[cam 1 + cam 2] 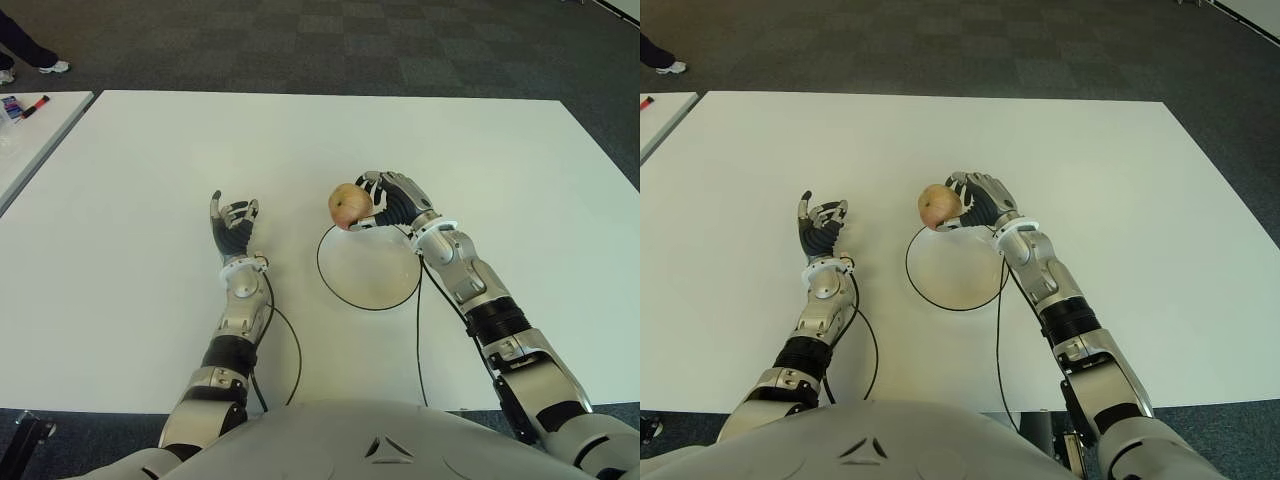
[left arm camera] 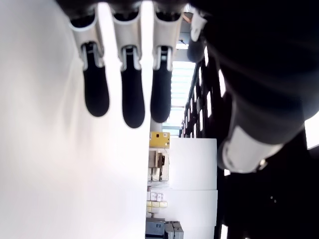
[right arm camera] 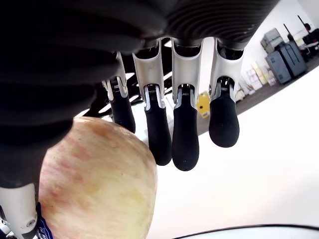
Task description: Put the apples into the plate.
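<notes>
- Right hand [image 1: 395, 200] fingers [image 3: 185, 134] curl around the apple [image 1: 347, 206], over the far rim of the plate [image 1: 368, 305].
- Left hand [image 1: 233, 228] fingers [image 2: 133, 99] are spread, holding nothing.

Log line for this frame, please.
right hand: holds apple at plate far rim | left hand: open, idle, left of plate

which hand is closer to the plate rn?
Right. The right hand holds the apple at the plate's far rim. The left hand is open, off to the plate's left, apart from it.
</notes>
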Available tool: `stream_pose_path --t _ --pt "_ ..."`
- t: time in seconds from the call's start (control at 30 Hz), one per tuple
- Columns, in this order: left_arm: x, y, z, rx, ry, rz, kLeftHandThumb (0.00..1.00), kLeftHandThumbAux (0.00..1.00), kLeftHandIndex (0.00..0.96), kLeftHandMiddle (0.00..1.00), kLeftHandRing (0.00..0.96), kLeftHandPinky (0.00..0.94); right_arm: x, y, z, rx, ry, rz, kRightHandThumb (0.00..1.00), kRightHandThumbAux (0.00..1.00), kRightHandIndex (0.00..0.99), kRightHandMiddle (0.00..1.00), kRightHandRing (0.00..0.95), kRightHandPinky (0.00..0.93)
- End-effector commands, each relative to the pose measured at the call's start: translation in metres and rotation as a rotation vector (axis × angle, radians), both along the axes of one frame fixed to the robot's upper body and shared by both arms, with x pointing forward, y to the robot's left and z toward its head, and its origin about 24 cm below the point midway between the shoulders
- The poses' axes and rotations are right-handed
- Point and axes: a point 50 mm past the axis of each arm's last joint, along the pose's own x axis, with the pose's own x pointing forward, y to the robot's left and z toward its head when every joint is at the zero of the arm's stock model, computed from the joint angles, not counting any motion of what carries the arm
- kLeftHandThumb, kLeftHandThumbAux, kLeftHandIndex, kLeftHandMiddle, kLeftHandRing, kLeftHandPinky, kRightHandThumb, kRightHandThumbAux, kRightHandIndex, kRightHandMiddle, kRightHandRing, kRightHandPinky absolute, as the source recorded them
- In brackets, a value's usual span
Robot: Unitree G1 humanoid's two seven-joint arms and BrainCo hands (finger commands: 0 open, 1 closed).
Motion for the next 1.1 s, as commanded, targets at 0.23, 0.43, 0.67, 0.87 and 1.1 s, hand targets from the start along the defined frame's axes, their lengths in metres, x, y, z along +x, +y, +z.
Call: stream_pose_path --t 0.23,0.43,0.67,0.87,1.1 --pt "0.005 -0.019 -0.003 -0.079 0.01 -0.037 0.227 0.75 0.101 0.381 0.444 0.461 -0.005 -0.012 -0.002 -0.057 0.026 -0.012 0.944 0.664 0.36 0.493 0.567 0.675" --pt "0.006 -0.017 -0.004 -0.066 0.016 -0.051 0.197 0.742 0.094 0.371 0.441 0.462 -0.01 -0.016 -0.005 -0.071 0.039 -0.015 0.944 0.664 0.361 0.496 0.564 0.666" --pt "0.007 -0.014 -0.004 -0.062 0.013 -0.056 0.177 0.744 0.085 0.363 0.439 0.461 -0.013 -0.018 -0.009 -0.085 0.051 -0.017 0.944 0.663 0.362 0.495 0.563 0.667" --pt "0.007 -0.013 -0.003 -0.072 -0.015 -0.041 0.223 0.745 0.124 0.38 0.449 0.472 -0.017 -0.025 -0.012 -0.104 0.048 -0.024 0.944 0.663 0.363 0.494 0.561 0.664" --pt "0.007 -0.014 -0.001 -0.071 -0.036 -0.044 0.248 0.759 0.138 0.385 0.453 0.47 -0.02 -0.03 -0.013 -0.12 0.045 -0.028 0.944 0.663 0.364 0.493 0.56 0.664"
